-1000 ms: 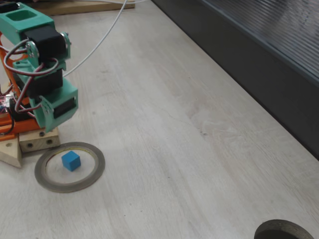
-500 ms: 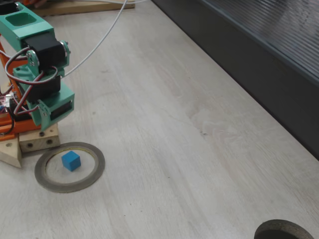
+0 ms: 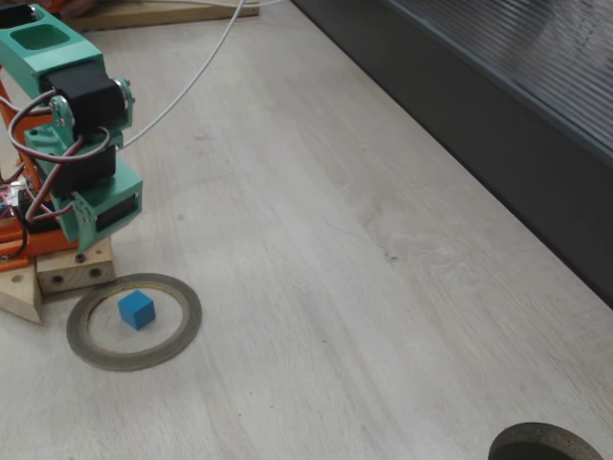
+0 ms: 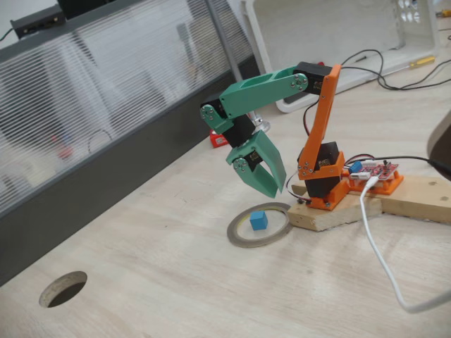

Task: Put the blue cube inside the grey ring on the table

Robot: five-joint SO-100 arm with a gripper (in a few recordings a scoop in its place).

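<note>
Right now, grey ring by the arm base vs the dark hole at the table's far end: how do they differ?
The grey ring is thin, flat and grey-brown; the dark hole looks blacker, and its depth is unclear. The grey ring holds the blue cube; nothing shows in the visible part of the dark hole. The grey ring lies by the wooden base; the dark hole lies far off. Only the grey ring lies flat on the table; the dark hole is cut into it.

No text, label, brand, number or sign can be read in either fixed view. The small red circuit board (image 4: pixel 378 171) on the wooden base at the right of the frame carries marks too small to read.
</note>
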